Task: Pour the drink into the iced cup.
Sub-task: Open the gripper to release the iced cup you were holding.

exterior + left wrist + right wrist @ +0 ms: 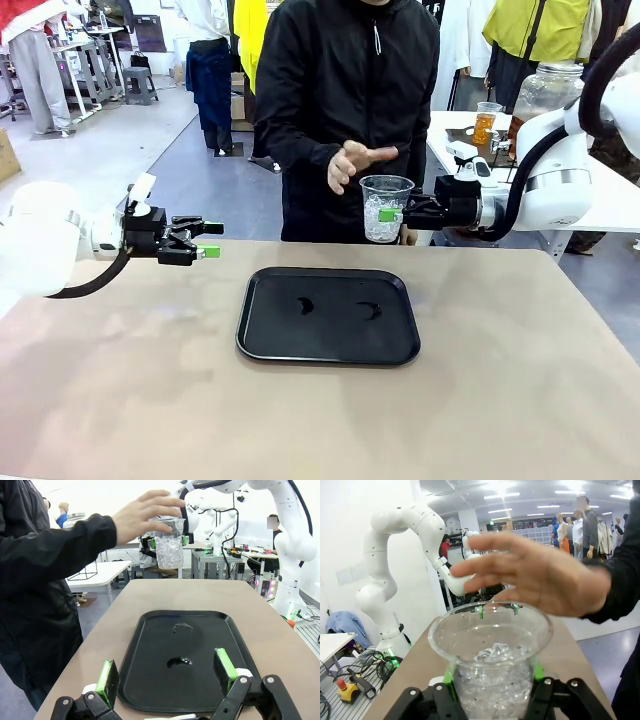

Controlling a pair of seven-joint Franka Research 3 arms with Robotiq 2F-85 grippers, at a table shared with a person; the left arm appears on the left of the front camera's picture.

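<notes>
The right tool (392,214) is clamped on the iced cup (385,208), its green pads pressing opposite sides of the clear plastic wall about halfway up. It holds the cup in the air above the far edge of the surface (520,350), beyond the black tray (328,315) and just in front of the person (345,100). The cup stands upright, long axis vertical, open mouth up, with crushed ice filling most of it. In the right wrist view the cup (491,655) sits between the two fingers (449,677), rim level, ice piled inside.

The person's hand (352,163) hovers flat just above the cup's rim, palm down, fingers spread; whether it touches the rim I cannot tell. The left wrist view shows that same hand (145,517) over the cup (168,547).

The left tool (208,240) hangs over the left part of the surface, jaws spread wide with nothing between them, pointing toward the tray. In its own wrist view the green pads (106,676) stand well apart over the tray's (150,630) near edge. Two small dark wet marks lie on the tray.

The drink (545,95), amber liquid in a small clear cup, stands on a white table behind the right arm, well apart from the iced cup.
</notes>
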